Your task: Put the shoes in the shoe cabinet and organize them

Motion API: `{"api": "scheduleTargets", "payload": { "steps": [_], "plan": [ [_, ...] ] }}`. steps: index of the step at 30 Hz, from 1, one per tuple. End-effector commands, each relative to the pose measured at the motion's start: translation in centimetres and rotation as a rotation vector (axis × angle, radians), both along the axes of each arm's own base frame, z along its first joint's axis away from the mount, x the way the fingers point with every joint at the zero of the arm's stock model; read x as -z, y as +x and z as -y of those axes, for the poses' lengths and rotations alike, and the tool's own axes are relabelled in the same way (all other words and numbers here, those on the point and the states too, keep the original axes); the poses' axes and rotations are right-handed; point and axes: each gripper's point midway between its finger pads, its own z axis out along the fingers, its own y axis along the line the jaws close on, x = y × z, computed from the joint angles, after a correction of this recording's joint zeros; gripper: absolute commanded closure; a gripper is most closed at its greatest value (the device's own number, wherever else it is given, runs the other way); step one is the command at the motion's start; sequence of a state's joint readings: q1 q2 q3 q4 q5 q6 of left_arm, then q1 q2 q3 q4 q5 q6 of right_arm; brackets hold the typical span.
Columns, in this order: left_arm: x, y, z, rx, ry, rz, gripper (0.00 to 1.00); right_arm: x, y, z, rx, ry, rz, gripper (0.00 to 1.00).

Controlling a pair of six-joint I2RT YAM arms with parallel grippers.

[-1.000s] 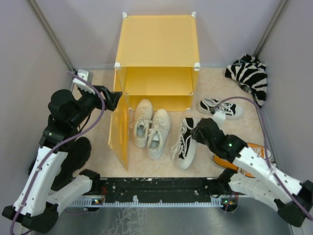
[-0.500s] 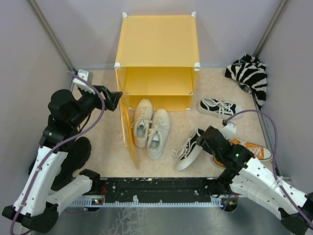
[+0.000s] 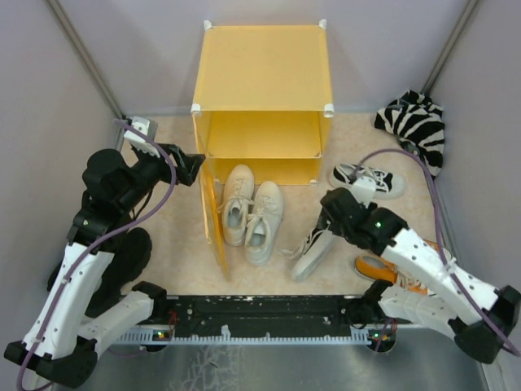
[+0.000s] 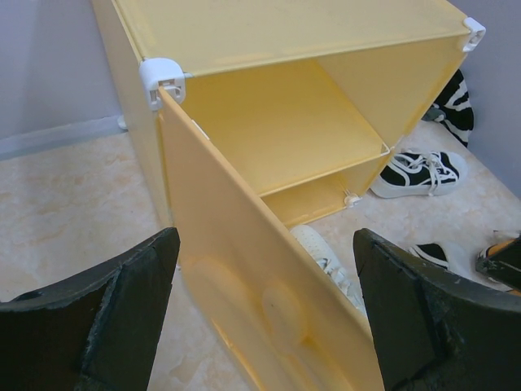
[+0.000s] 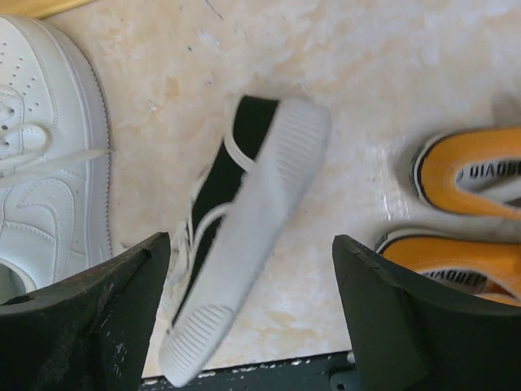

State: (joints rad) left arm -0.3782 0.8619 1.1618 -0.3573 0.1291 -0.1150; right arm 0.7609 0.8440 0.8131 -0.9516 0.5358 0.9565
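The yellow-orange shoe cabinet (image 3: 260, 90) stands at the back, its door (image 3: 210, 220) swung out toward me. Two off-white shoes (image 3: 251, 213) lie in front of its lower opening. One black shoe (image 3: 313, 243) lies on its side, white sole showing, below my open right gripper (image 3: 330, 213); in the right wrist view the black shoe (image 5: 244, 236) sits between the spread fingers, just released. A second black shoe (image 3: 368, 179) lies further back. The orange shoes (image 3: 400, 273) are partly hidden by my right arm. My left gripper (image 4: 264, 236) is open, beside the door's outer face.
A zebra-striped fabric bundle (image 3: 417, 124) lies in the back right corner. Purple walls close in both sides. The black rail with the arm bases (image 3: 260, 314) runs along the near edge. The orange shoes (image 5: 468, 175) lie right of my right fingers.
My right gripper has opened and let go of the black shoe, which has tipped from upright onto its side. The cabinet door has swung slightly to the right. The left arm has barely moved.
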Motion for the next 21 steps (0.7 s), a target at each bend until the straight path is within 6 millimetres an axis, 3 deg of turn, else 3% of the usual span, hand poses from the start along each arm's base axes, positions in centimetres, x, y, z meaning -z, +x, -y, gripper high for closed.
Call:
{"api": "scheduleTargets", "payload": {
  "steps": [1,5,10,17,21],
  "plan": [
    [-1.2,-0.3,0.3,0.02,-0.021,0.043,0.07,-2.9,3.2,-0.4,-0.177,-0.258,-0.003,0.19],
    [-1.2,-0.5,-0.1,0.005,-0.004,0.049,0.07,-3.5,4.5,-2.0,-0.32,-0.313,-0.033,0.16],
    [-1.1,-0.6,-0.7,-0.021,0.012,0.057,0.06,-2.8,4.5,-0.9,-0.35,-0.324,-0.101,0.16],
    [-0.3,-0.5,-0.5,-0.011,0.016,0.043,0.06,2.1,3.7,-1.1,-0.27,-0.156,-0.202,0.16],
    [-0.4,-0.6,-0.8,-0.021,0.023,0.045,0.06,4.9,4.2,-1.5,-0.209,-0.025,-0.22,0.16]
  ]
}}
